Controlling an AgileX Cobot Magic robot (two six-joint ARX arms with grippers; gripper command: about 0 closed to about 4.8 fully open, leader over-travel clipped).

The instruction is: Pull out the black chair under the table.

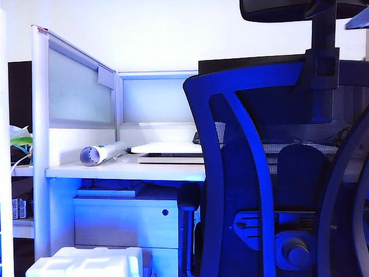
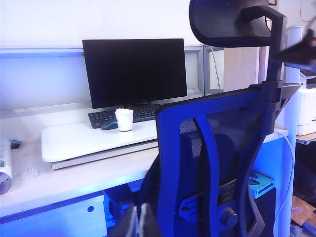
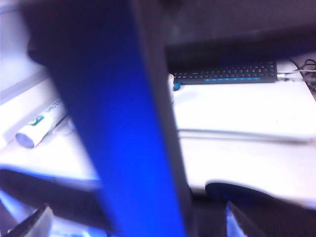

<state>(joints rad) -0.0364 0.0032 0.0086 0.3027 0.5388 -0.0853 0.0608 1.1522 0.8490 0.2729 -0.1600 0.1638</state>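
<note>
With right gripper [image 3: 136,222] jaws spread, black chair [image 1: 271,173] hugs table [image 1: 127,171] edge.

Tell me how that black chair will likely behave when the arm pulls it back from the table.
The black chair looks heavy: it dwarfs everything on the table. With its tall back and headrest, a high pull might tip it rather than slide it. Its curved frame looks stiff, the mesh back probably yielding.

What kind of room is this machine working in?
Most likely an office cubicle. A white desk with frosted partition panels holds a dark monitor and a keyboard, and a big black mesh chair is pushed up against it.
</note>
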